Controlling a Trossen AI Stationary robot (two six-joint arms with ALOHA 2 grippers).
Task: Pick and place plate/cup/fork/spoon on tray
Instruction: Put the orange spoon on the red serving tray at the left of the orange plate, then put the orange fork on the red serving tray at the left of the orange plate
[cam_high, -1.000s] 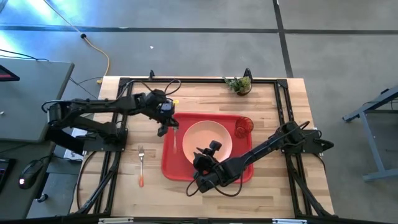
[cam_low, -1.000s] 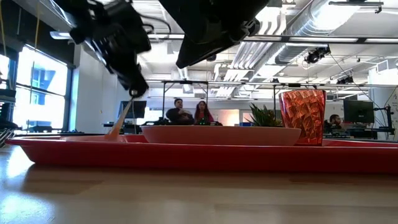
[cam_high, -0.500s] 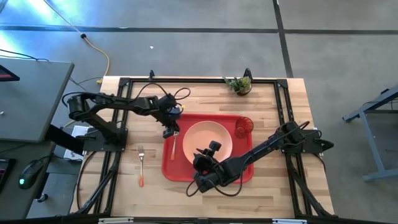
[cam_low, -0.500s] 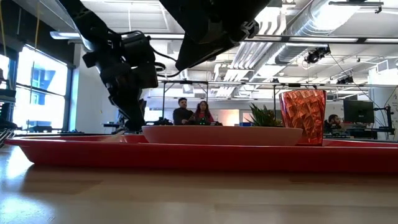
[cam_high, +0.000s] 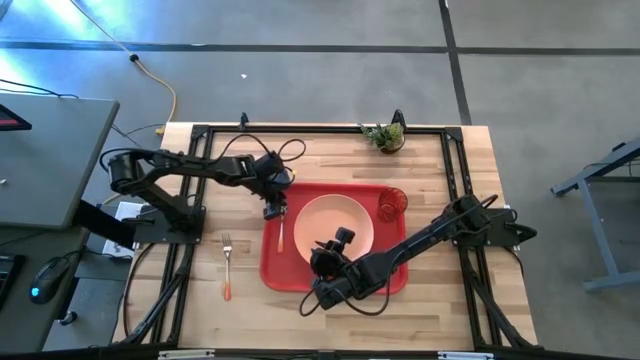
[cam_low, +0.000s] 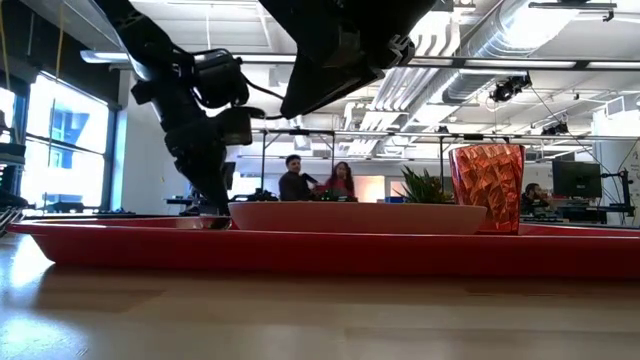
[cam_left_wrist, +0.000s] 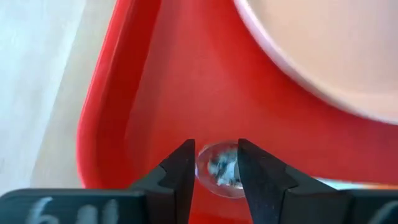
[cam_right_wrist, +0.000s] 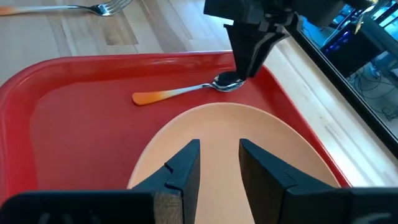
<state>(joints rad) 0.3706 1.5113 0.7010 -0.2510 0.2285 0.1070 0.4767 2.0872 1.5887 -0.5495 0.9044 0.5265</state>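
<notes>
The left gripper (cam_high: 272, 211), fingers parted around the spoon's (cam_right_wrist: 186, 91) bowl, stands at the red tray's (cam_high: 272, 266) far-left corner where the spoon lies flat beside the plate (cam_high: 334, 224), while the right gripper (cam_high: 318, 246) hovers empty and slightly parted over the plate's near edge.

Open-plan robotics lab or workshop: concrete floor (cam_high: 300, 70), exposed ceiling ducts (cam_low: 560, 30), butcher-block table (cam_high: 440, 310) with metal frame, monitors (cam_low: 572, 178) and seated people (cam_low: 315, 182) at benches behind.

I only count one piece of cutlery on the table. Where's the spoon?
The spoon lies in the red tray, left of the plate, under the left pincer.
</notes>
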